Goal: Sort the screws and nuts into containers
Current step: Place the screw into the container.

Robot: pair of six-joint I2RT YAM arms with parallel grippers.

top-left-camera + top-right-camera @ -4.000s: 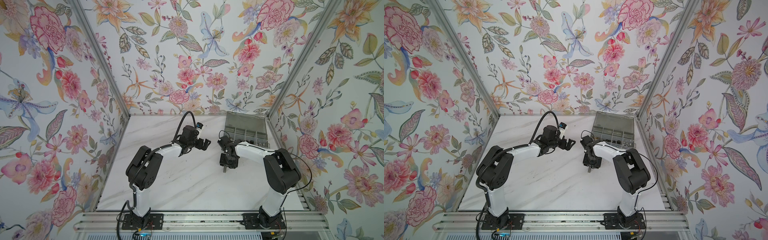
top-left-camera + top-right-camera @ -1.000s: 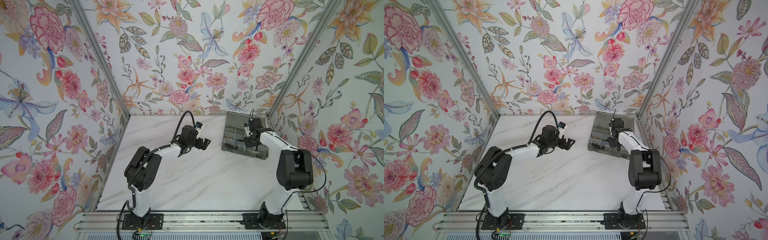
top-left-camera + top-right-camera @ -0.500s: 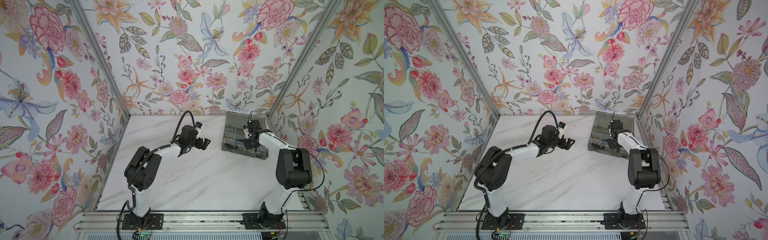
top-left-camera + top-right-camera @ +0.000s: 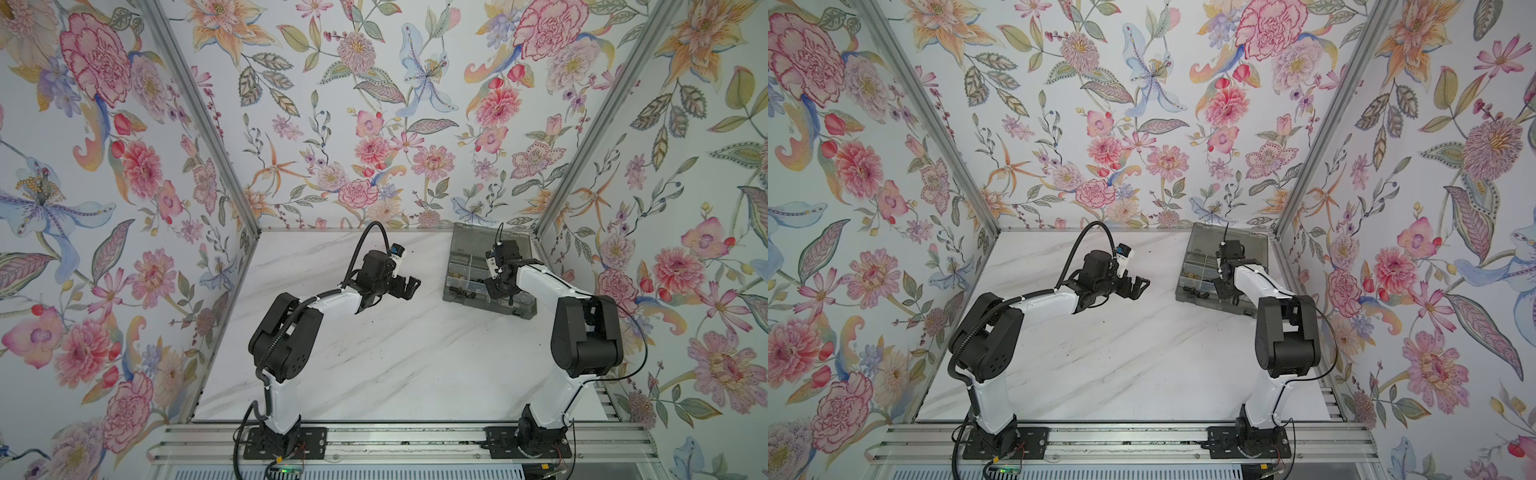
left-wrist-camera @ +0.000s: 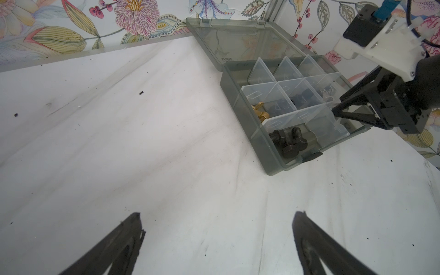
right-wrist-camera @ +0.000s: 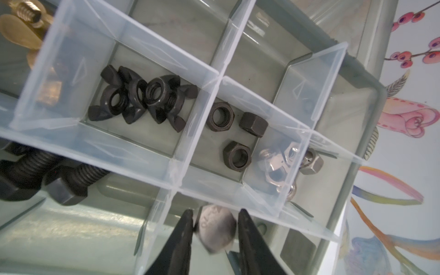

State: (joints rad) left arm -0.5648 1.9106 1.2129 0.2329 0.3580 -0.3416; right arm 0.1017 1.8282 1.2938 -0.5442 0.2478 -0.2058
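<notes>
Floral walls [image 4: 374, 124] all round, a white marbled tabletop [image 4: 374, 365], and the action is in the far right corner. A silver screw [image 6: 215, 232] sits between the jaws of the right pincer [image 6: 215, 210], low over one compartment of the grey box [image 5: 238, 102], next to the compartment holding the black screws [image 6: 47, 176]. The jaws flank its head closely; whether they pinch it or have let go, I cannot tell. This looks like the drop-off step. The next move calls for a clean release, then a straight lift clear of the dividers. Neighbouring compartments hold black winged nuts [image 6: 142, 97], black hex nuts [image 6: 235, 135], silver nuts [image 6: 283, 162] and brass winged pieces [image 6: 21, 31]. The left pincer [image 5: 217, 228] is spread wide and empty, hovering over the tabletop well apart from the box.
</notes>
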